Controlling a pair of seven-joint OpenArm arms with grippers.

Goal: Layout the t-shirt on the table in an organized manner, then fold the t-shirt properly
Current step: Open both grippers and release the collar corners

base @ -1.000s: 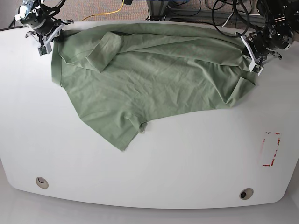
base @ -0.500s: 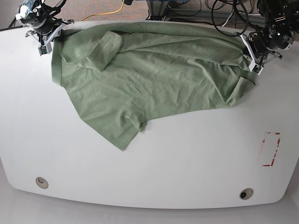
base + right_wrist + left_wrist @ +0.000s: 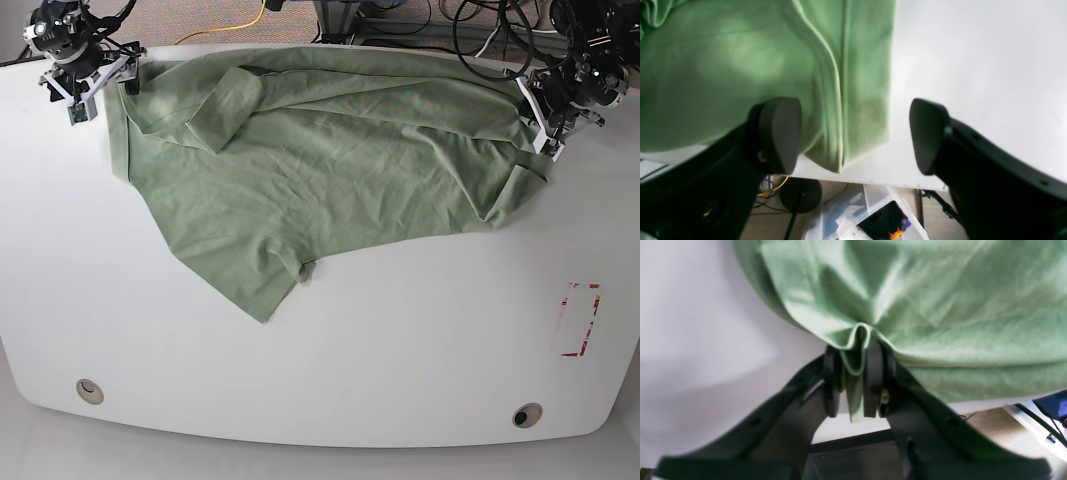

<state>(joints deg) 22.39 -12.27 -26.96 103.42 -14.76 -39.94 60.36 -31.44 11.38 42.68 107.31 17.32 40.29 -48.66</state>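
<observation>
One green t-shirt [image 3: 320, 165] lies spread and wrinkled across the far half of the white surface [image 3: 400, 340], its top edge along the far rim and a long flap trailing toward the near left. A sleeve is folded back onto the body near the far left. On the bare part of the surface I count two round cable holes, one [image 3: 90, 390] near left and one [image 3: 526, 414] near right, plus one red tape rectangle [image 3: 580, 320] at the right. Cables and a yellow cord [image 3: 235, 28] run over the floor beyond the far edge.

Two arms reach in from the far corners. The left gripper [image 3: 853, 386] is nearly closed, a fold of the shirt's hem pinched between its pads. The right gripper [image 3: 855, 136] stands wide apart over the shirt's corner at the surface's edge, holding nothing.
</observation>
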